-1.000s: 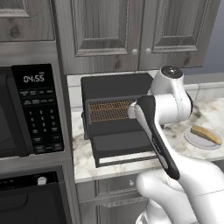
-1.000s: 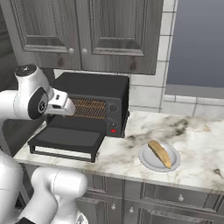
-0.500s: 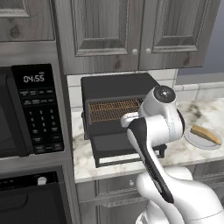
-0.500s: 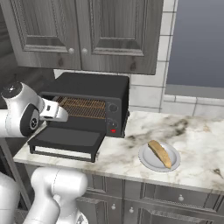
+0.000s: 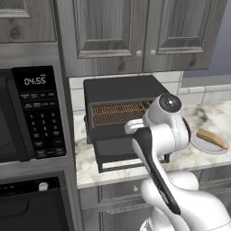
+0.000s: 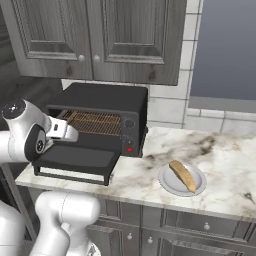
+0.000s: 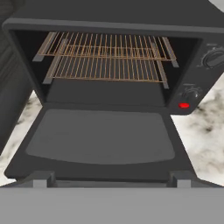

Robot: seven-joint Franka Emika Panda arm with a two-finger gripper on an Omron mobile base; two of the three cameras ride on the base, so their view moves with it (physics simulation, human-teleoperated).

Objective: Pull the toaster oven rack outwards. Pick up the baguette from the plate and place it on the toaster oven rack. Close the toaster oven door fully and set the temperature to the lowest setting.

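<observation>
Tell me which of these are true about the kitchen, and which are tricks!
1. The toaster oven door is hanging open. True.
2. The baguette is lying on the toaster oven rack. False: it lies on the plate, out on the counter.
3. A red light glows on the toaster oven. True.
4. The microwave stands on the same side of the toaster oven as the plate. False: they are on opposite sides.
5. The rack has nothing on it. True.

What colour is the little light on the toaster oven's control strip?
Red, clearest in the hand view, below the dials.
</observation>
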